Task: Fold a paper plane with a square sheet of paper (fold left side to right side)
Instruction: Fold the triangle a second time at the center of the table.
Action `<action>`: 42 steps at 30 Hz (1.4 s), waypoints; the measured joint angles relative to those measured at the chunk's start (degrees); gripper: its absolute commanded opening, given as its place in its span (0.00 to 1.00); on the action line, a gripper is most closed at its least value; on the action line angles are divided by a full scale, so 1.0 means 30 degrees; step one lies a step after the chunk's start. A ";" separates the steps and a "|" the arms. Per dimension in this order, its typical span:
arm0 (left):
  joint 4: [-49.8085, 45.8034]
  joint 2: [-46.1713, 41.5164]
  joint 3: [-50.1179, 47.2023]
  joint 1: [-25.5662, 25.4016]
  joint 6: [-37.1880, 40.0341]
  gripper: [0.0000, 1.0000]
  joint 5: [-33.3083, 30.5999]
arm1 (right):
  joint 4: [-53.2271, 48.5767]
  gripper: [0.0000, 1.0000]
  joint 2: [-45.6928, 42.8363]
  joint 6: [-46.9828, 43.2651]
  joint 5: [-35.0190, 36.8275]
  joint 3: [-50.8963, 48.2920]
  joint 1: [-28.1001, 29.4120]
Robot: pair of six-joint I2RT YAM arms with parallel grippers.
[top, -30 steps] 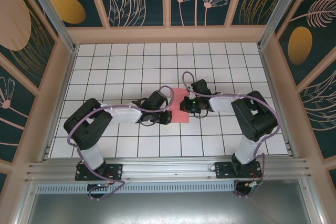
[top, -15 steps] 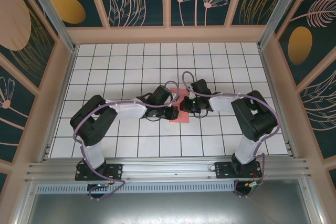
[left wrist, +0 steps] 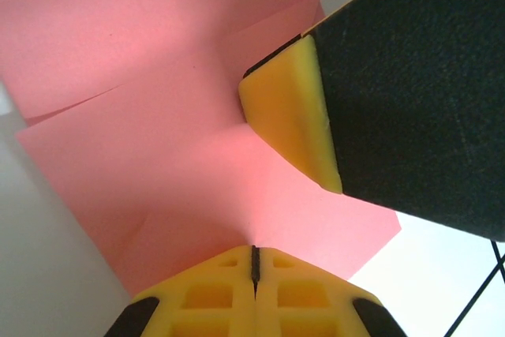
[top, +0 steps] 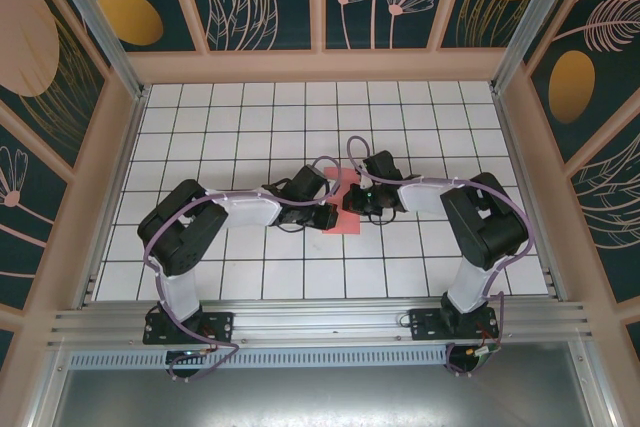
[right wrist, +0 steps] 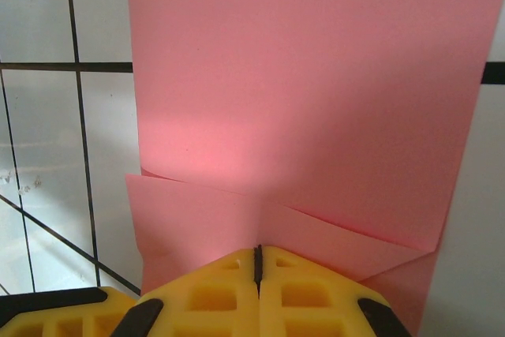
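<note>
The square sheet of paper point(top: 343, 226), pink-red, lies on the white grid table point(top: 230, 127), doubled over into a strip about one tile wide. In the right wrist view the upper layer point(right wrist: 300, 76) sits slightly askew over the lower one. My left gripper point(top: 332, 215) is shut at the strip's left side. Its tips point(left wrist: 254, 252) meet the paper point(left wrist: 158, 155), which puckers up into the slit. My right gripper point(top: 352, 203) is shut at the right side, and the paper ridges up to its closed tips point(right wrist: 257, 252). One of its yellow fingers point(left wrist: 296, 116) rests on the paper in the left wrist view.
Both arms reach in to the table's middle, with their wrists almost touching over the paper. Purple cables loop off each forearm. Peach walls point(top: 120, 147) enclose the table on three sides, and a metal rail point(top: 320, 322) runs along the near edge.
My left gripper has swung right over the already folded paper. The visible paper has stayed about one tile wide. The right gripper has stayed put.
</note>
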 measured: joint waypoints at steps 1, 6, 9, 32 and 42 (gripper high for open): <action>0.0000 0.0000 -0.0109 0.0000 0.0044 0.02 -0.0051 | -0.0036 0.00 0.0000 -0.0044 0.0015 0.0015 -0.0007; 0.0321 -0.0095 -0.0401 0.0000 0.0182 0.01 -0.0146 | -0.0189 0.00 0.0007 -0.0248 0.0051 0.0080 -0.0015; 0.0474 -0.0357 -0.0765 0.0000 0.0415 0.01 -0.0175 | -0.0350 0.00 0.0007 -0.0335 0.0036 0.0124 -0.0036; -0.1800 -0.3905 -0.2987 0.0342 0.1253 0.13 -0.1129 | -0.0430 0.11 -0.0015 -0.0335 -0.0291 0.0175 -0.0211; 0.0525 -0.5406 -0.2958 0.2543 0.0452 0.52 0.0255 | 0.0546 0.61 -0.3905 -0.0503 0.1071 -0.0444 -0.0976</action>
